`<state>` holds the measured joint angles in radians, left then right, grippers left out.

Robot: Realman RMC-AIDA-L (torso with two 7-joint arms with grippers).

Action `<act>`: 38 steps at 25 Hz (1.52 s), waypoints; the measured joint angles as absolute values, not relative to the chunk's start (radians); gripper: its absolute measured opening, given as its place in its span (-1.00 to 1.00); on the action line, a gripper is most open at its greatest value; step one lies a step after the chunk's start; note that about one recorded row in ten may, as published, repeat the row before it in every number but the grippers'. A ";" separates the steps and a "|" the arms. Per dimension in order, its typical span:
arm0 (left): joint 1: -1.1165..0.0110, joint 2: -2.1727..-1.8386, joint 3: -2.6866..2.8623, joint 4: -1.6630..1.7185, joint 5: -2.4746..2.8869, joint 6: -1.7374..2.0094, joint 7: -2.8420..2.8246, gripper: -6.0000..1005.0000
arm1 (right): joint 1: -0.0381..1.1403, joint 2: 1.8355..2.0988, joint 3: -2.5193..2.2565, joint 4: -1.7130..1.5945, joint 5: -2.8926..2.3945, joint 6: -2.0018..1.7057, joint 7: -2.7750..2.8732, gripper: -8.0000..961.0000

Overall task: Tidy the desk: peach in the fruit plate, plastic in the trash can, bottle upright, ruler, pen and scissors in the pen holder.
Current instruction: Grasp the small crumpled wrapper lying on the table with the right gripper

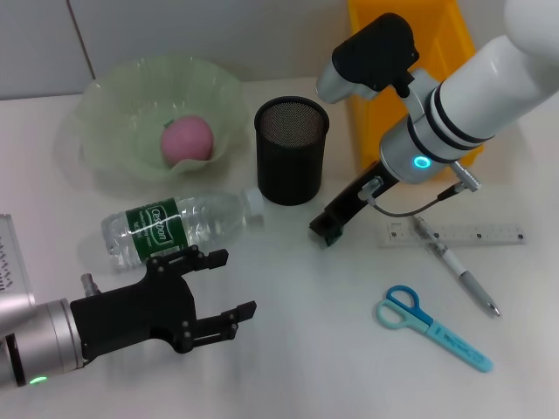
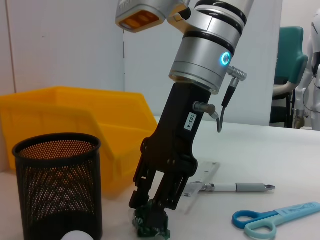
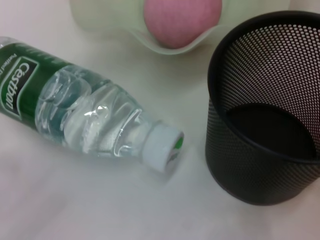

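pen holder (image 1: 292, 150): black metal mesh, matt, just beside the right gripper (image 1: 325, 231)
bottle (image 1: 179, 225): clear glossy plastic, crinkled, green paper-like label, just above the left gripper (image 1: 225, 284)
fruit plate (image 1: 131, 96): pale green, translucent, wavy rim
peach (image 1: 186, 140): pink, matt skin
ruler (image 1: 489, 234): clear plastic
scissors (image 1: 432, 327): blue plastic handles
bin (image 1: 410, 26): yellow glossy plastic
grippers: black, matt

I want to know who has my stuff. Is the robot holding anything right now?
It seems so. The left gripper is open in the air near the lying bottle. The right gripper touches the table beside the pen holder, with a small green object between its fingertips.
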<state>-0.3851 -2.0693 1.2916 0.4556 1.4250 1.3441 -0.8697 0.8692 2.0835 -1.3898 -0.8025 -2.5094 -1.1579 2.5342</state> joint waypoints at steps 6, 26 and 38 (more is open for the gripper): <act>-0.383 -2.069 1.292 0.456 1.425 1.343 -0.870 0.57 | 0.860 2.083 -1.386 -0.812 -2.509 -1.167 2.535 0.05; -0.379 -2.068 1.292 0.456 1.425 1.339 -0.870 0.57 | 0.816 2.083 -1.377 -0.894 -2.513 -1.206 2.549 -0.35; -0.383 -2.068 1.292 0.456 1.425 1.339 -0.870 0.57 | 0.813 2.083 -1.387 -0.894 -2.514 -1.166 2.550 -0.03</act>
